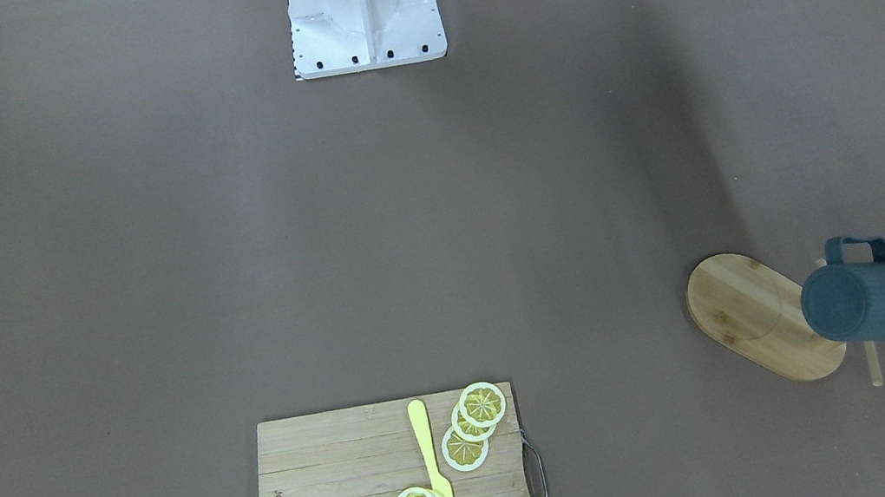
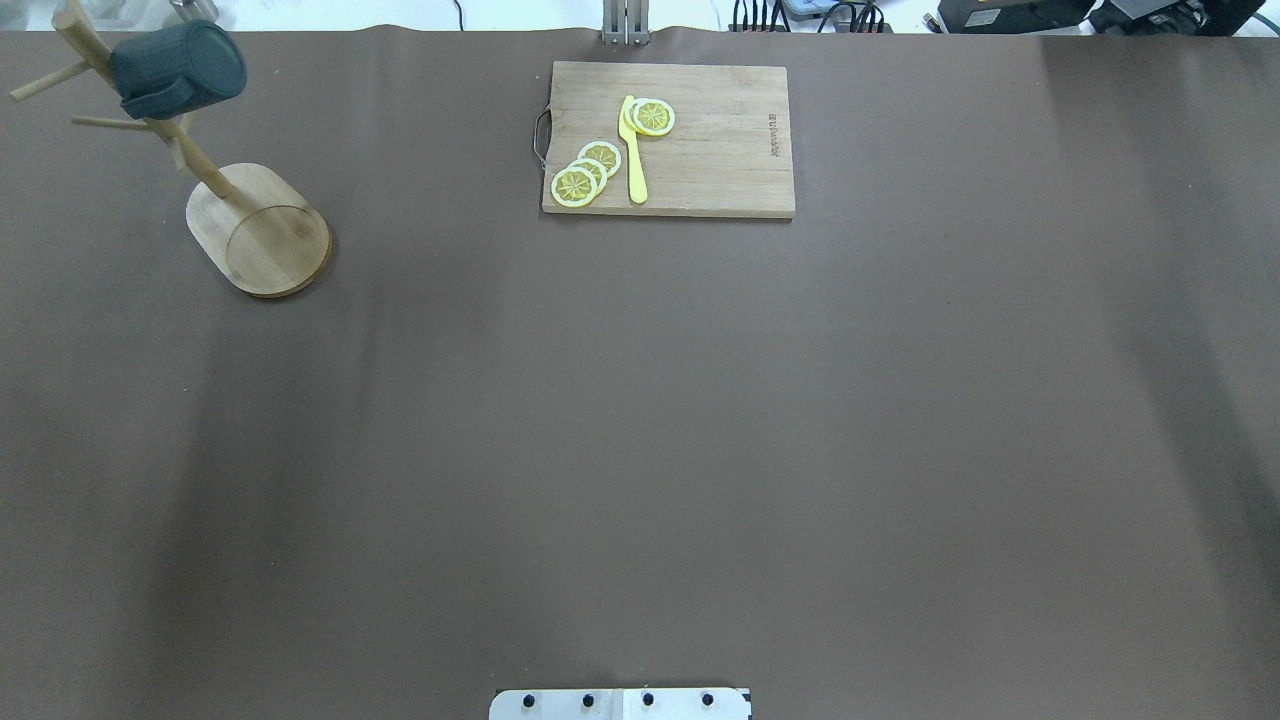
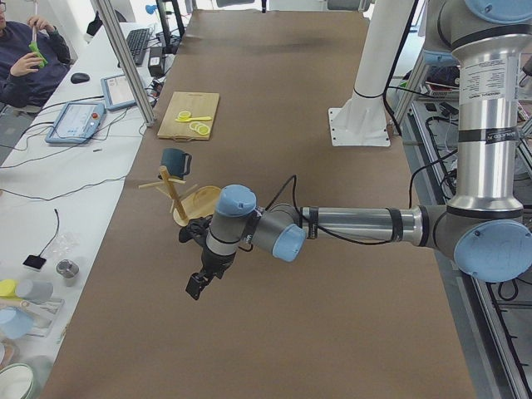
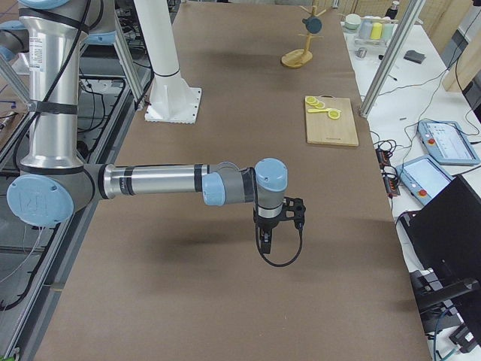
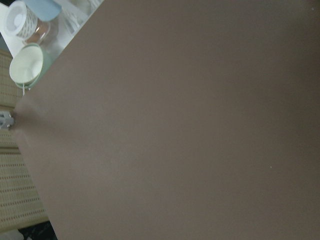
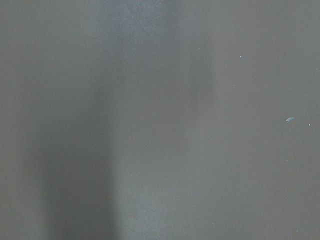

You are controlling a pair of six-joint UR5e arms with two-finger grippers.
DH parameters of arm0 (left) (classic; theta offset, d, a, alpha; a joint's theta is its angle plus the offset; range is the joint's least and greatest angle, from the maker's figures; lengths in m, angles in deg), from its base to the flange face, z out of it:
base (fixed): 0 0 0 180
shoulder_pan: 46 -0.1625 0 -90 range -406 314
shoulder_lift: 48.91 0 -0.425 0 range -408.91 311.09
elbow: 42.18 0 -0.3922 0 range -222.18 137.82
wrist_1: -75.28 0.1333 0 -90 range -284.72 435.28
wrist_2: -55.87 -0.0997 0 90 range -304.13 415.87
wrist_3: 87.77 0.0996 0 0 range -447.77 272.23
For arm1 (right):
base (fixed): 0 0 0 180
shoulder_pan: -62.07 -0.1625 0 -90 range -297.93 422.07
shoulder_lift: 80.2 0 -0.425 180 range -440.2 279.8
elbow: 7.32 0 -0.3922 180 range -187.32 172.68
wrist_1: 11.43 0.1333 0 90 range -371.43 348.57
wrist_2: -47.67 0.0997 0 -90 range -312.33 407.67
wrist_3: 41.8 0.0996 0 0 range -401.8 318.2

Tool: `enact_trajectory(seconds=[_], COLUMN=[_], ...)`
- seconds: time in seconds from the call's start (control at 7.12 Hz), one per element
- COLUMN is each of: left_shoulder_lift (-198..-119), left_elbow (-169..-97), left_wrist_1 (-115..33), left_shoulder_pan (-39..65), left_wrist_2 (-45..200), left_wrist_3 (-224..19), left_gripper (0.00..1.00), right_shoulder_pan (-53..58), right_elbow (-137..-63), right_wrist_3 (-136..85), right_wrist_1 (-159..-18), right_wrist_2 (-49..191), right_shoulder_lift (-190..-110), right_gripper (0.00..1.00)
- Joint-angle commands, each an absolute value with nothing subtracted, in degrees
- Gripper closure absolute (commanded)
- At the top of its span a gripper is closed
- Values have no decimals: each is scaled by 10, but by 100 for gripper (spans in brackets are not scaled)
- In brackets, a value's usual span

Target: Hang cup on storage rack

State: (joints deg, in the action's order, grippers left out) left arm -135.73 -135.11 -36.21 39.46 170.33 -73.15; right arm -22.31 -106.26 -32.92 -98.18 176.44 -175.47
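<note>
Where the robot's base plate (image 2: 620, 703) meets the near edge of the counter (image 2: 640, 450), the brown surface is bare. Both arms reach out level above the counter and appear only in the side views. The left gripper (image 3: 197, 287) points down above the counter, apart from every object; whether its jaws stand wide or narrow cannot be told. The right gripper (image 4: 265, 242) likewise points down over bare counter, with a black cable loop (image 4: 284, 259) beneath it; its jaw spacing cannot be told either.

Toward the far edge, near the centre, lies a rectangular cutting board (image 2: 720, 150) carrying a yellow knife (image 2: 633, 150) and lemon slices (image 2: 588, 172).

At the far left corner stands the storage rack (image 2: 270, 240), its oval base flat on the counter. The cup (image 2: 178, 65) hangs near the top of the rack's post, tilted on its side, off the counter. Its handle (image 2: 155, 100) is on the side toward the robot, next to the post. Which peg carries it cannot be resolved.
</note>
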Motion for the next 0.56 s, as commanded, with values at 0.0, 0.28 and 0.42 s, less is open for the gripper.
enact_trajectory(seconds=[0.0, 0.28, 0.42], left_shoulder_lift=[-1374, -1360, -1360], left_elbow=[-1349, -1338, -1318], left_wrist_1=[-312, -311, -290], left_shoulder_pan=[423, 425, 424], left_wrist_2=[1712, 1791, 1847], left_wrist_3=[-735, -850, -879], left_gripper=[1, 1, 1], right_shoulder_pan=[-223, -223, -223], right_elbow=[-1059, -1057, -1058], right_wrist_3=[-329, -329, -329], right_wrist_1=[-982, -982, -981], right_wrist_2=[1764, 1763, 1764], right_shoulder_lift=[-1755, -1756, -1756], right_gripper=[0, 0, 0])
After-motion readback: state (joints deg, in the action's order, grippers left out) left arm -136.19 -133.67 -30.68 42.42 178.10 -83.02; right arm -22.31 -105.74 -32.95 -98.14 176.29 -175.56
